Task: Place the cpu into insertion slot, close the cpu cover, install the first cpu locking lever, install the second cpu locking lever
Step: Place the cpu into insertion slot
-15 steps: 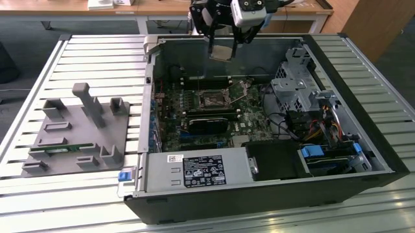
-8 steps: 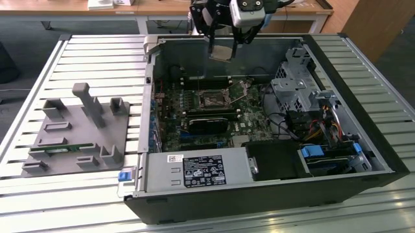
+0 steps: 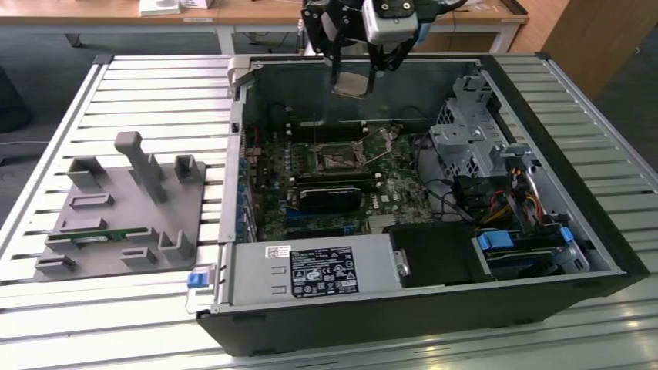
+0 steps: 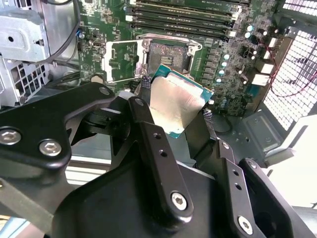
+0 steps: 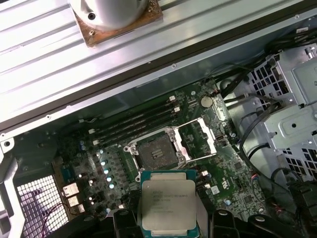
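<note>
Here the cpu (image 5: 167, 206) is clamped between the gripper's (image 3: 353, 77) jaws, above the bare slot (image 5: 157, 151); the cover (image 5: 200, 136) is folded open.

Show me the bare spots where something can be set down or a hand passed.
Bare slats of the table lie on the far and near sides of the grey fixture plate, at the exterior view's left. Inside the case, the insertion slot stands open, below the cpu in the gripper. Crowded: the drive cage and cables at the exterior view's right.
</note>
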Controlling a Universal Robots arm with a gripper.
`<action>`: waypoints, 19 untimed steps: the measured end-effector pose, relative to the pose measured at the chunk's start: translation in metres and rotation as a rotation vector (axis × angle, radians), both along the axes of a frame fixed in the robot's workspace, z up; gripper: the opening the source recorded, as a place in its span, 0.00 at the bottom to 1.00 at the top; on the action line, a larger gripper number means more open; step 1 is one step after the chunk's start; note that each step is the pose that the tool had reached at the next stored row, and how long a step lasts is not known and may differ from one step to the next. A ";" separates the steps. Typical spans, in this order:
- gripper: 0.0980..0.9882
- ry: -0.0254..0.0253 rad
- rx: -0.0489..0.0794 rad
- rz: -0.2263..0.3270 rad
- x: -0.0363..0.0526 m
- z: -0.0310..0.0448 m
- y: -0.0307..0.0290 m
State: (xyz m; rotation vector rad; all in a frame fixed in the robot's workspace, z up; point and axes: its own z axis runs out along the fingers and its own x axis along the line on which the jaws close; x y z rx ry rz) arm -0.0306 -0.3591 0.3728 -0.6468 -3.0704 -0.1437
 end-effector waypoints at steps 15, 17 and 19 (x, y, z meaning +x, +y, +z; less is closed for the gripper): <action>0.48 0.0000 0.000 -0.057 -0.0001 -0.0011 0.0000; 0.48 0.0000 0.000 -0.066 -0.0001 -0.0013 0.0000; 0.48 0.0000 0.000 -0.075 -0.0001 -0.0014 0.0000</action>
